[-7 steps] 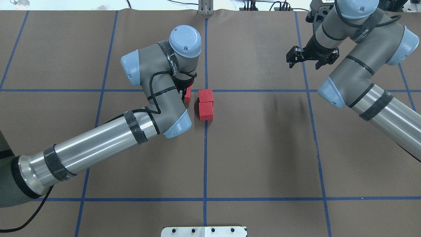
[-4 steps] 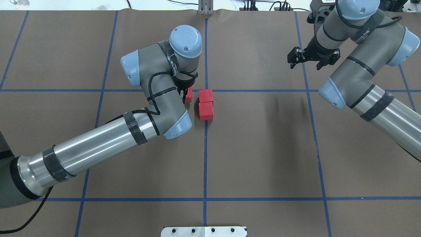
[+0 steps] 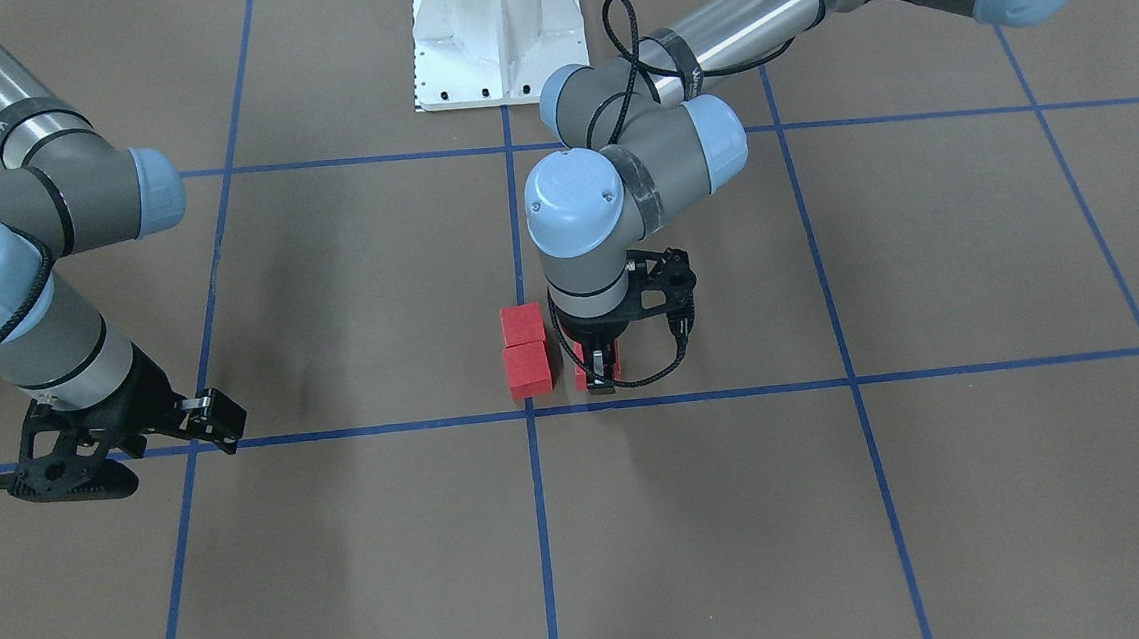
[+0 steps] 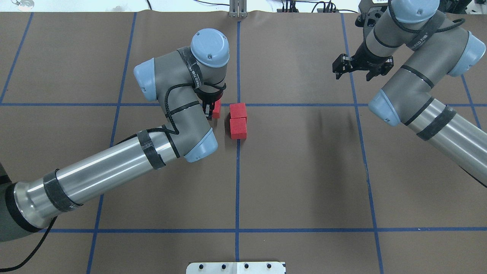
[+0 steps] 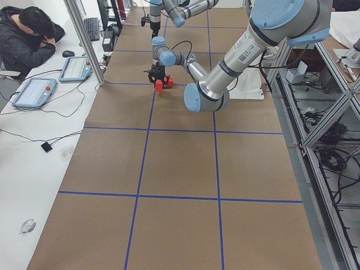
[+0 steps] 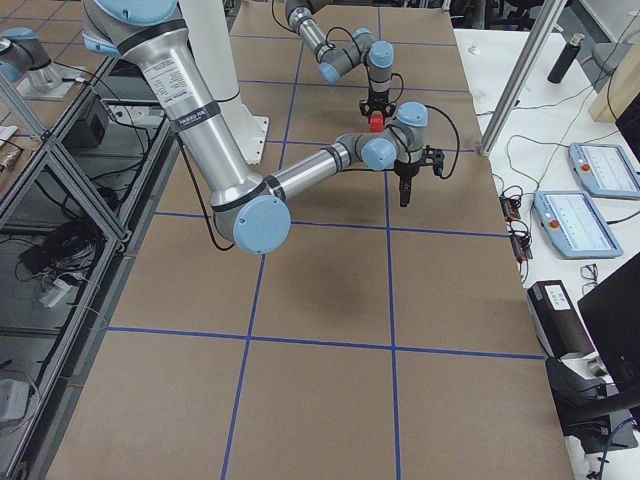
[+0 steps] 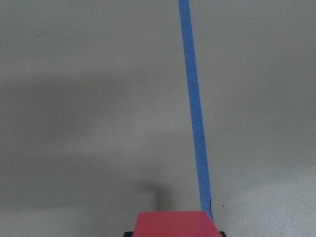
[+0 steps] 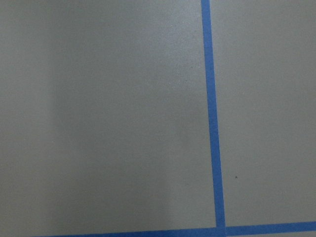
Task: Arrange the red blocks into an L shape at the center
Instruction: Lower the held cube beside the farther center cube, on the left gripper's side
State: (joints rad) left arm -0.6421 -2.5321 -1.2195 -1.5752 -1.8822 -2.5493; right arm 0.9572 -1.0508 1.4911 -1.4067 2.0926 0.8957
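The left jaws pinch one small matte red cube [image 4: 217, 108], low at the brown gridded counter [image 4: 304, 171]. It may be touching down, but you can't quite tell. It sits just beside two more red cubes [image 4: 238, 121], which touch in a row by the blue tape center crossing [image 3: 529, 415]. The right jaws hang spread, holding nothing, well apart.

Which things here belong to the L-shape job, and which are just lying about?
Job: two placed red blocks, third red block in the left gripper, center crossing.
Lying about: white base plate, tablets, idle right gripper.
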